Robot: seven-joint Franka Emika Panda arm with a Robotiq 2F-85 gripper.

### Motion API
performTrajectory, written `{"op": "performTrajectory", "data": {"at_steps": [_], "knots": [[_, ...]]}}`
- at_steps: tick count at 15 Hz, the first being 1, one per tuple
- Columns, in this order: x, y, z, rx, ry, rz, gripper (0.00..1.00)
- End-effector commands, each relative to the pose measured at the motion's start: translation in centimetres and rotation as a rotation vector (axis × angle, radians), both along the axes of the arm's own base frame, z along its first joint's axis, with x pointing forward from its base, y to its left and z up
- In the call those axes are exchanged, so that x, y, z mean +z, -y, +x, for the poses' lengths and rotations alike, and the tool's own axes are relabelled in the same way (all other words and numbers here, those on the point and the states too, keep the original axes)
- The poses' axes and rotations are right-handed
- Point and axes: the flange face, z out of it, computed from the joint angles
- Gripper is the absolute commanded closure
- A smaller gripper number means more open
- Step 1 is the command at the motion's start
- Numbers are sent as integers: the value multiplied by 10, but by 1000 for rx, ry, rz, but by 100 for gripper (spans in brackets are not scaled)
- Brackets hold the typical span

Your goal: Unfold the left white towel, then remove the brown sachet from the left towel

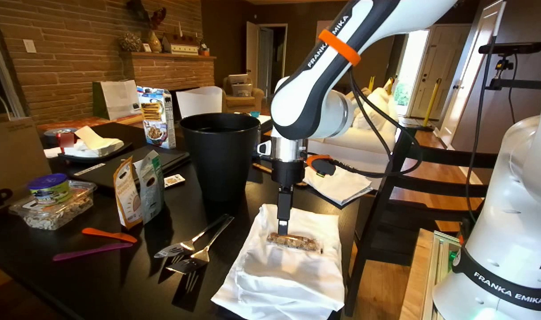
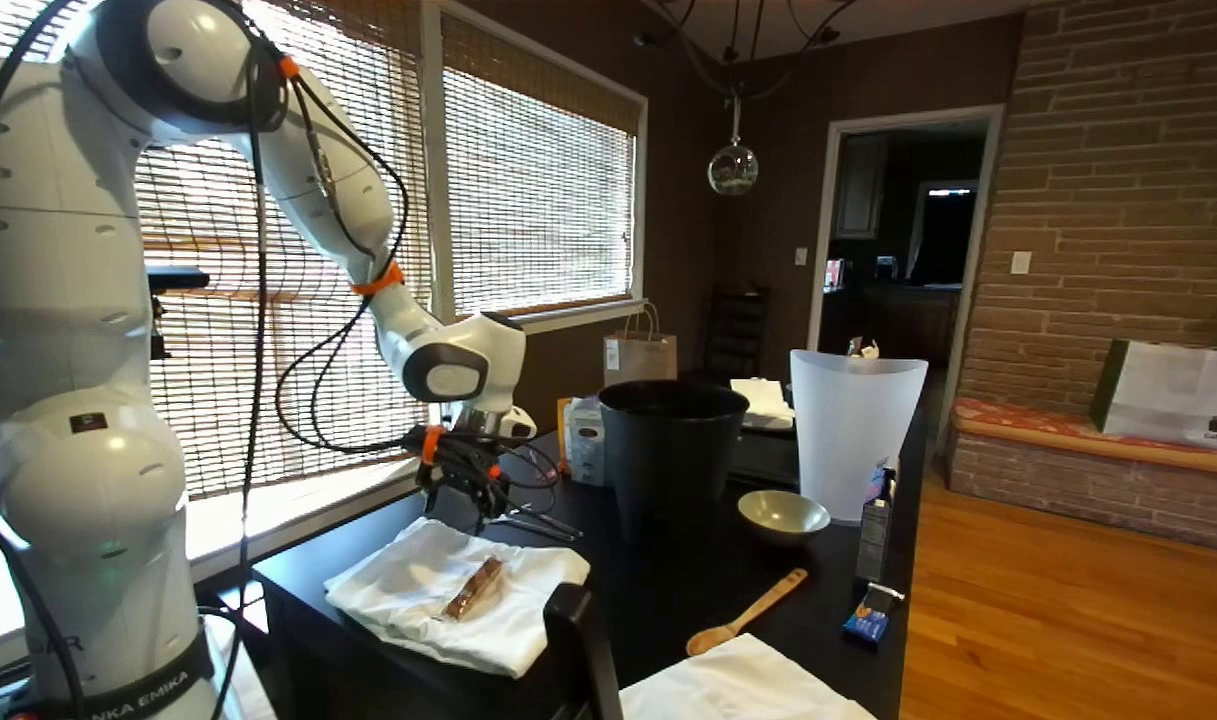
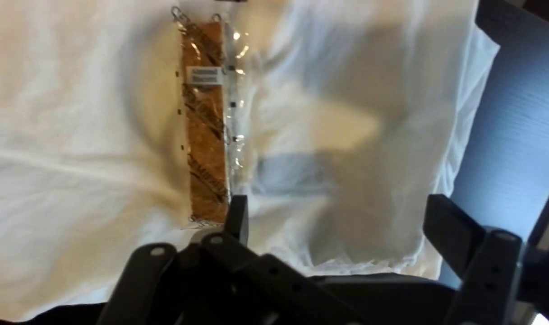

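One tool [image 3: 337, 203], one sachet [image 3: 206, 140], two towels [image 2: 400, 585]

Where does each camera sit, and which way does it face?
An exterior view: by the left towel, facing a stone wall and armchair; base (picture right), arm and gripper show.
An exterior view: behind a chair, facing windows and a doorway; base (picture left), arm and gripper show.
Wrist view: on the arm, looking down at that towel and sachet; spread gripper fingers show.
All show towel and sachet; both exterior views share the bin.
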Motion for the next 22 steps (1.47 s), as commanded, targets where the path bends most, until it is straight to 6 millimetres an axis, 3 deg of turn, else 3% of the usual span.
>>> {"op": "performTrajectory", "data": {"at_steps": [1, 9, 21, 22], "knots": [[-6, 14, -18, 19, 44, -112, 0], [-32, 33, -32, -101, 74, -257, 0], [-71, 27, -25, -186, 87, -229, 0], [-74, 26, -24, -193, 84, -227, 17]]}}
